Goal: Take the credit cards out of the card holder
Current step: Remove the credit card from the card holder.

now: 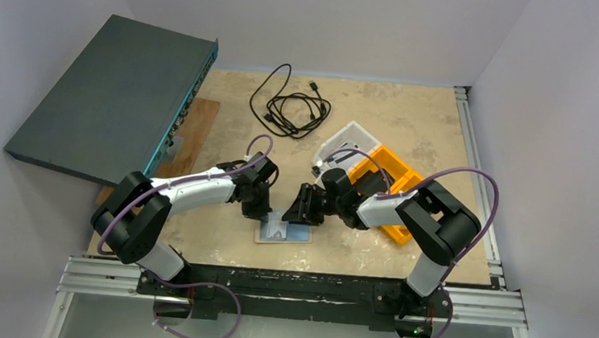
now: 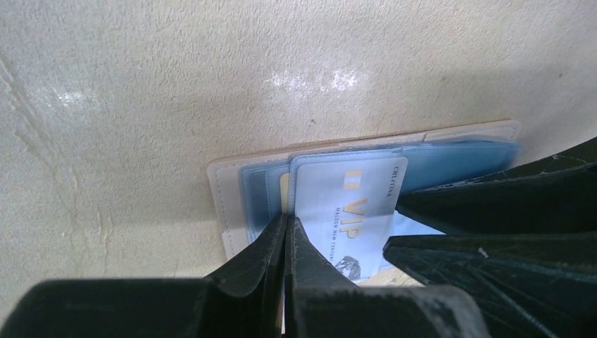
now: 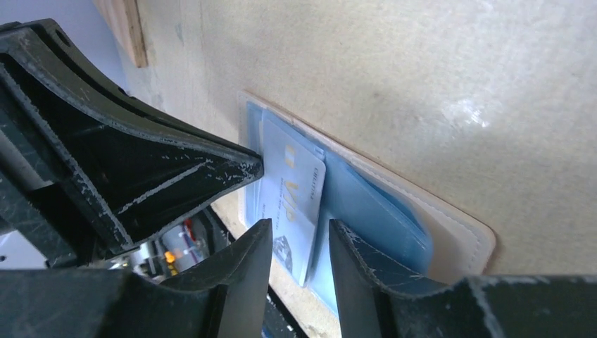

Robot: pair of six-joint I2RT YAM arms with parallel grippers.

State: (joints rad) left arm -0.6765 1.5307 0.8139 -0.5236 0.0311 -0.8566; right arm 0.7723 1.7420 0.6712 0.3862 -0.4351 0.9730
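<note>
**Q:** Where is the card holder (image 1: 283,234) located, and how is it presented?

**A:** It is laid open and flat on the table (image 1: 412,129), close to the middle of the near edge, between the two arms. The blue-grey inside is turned upward. A pale blue VIP card (image 2: 352,204) is seen partly out of its pocket.

**Q:** How are the fingers set?

**A:** The left gripper (image 2: 287,224) is clenched with nothing between its fingers. Its tips are lowered onto the holder's left half, right at the card's edge. Whether they bear on the pocket or on the card itself cannot be told. The right gripper (image 3: 299,232) is parted about a quarter of the way, and the card's free corner is seen between its jaws. No clamping on the card is shown.

**Q:** How is the step in hand to be done well?

**A:** Extraction of the VIP card is judged to be that step. The right jaws are to be closed on the card alone, clear of the pocket lip, so that the holder is not pinched with it. The pull is to be made along the pocket's opening direction, low over the table. Pressure from the left tips is to be applied to the holder only, otherwise the card may be trapped.

**Q:** What is to be watched?

**A:** Lifting or dragging of the holder. If either is observed, the grip is to be rechecked.
</note>
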